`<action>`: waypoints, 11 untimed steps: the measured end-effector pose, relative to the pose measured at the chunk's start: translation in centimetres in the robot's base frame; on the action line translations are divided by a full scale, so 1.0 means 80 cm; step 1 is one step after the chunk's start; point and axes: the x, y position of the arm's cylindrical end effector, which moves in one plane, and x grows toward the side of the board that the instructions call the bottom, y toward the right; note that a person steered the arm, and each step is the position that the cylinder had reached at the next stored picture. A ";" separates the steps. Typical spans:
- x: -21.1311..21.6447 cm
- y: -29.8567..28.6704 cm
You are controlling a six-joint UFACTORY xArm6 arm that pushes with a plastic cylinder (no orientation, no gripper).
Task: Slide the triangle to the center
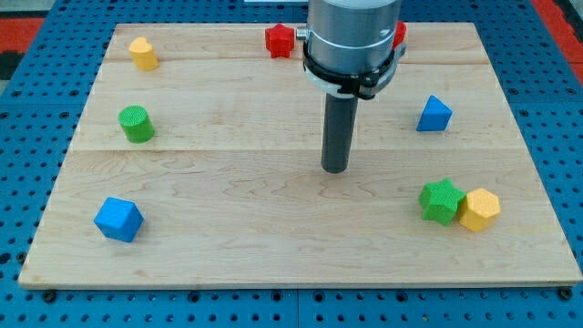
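Note:
The blue triangle block (434, 114) lies on the wooden board (273, 246) toward the view's right, above the middle height. My tip (335, 169) rests near the board's middle, to the left of and a little below the triangle, well apart from it. No block touches the tip.
A green star block (441, 200) touches a yellow hexagon block (479, 210) at lower right. A blue cube (118, 219) is at lower left, a green cylinder (137, 124) at left, a yellow block (143, 53) at upper left. A red star block (281, 40) and another red block (399, 34) sit at top, beside the arm.

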 end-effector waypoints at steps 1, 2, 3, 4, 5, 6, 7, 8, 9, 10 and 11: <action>0.020 0.000; 0.020 0.000; 0.020 0.017; 0.014 0.093; -0.004 0.147; -0.055 0.233; -0.096 0.237; -0.095 0.155; -0.121 0.201; -0.123 0.169; -0.097 0.082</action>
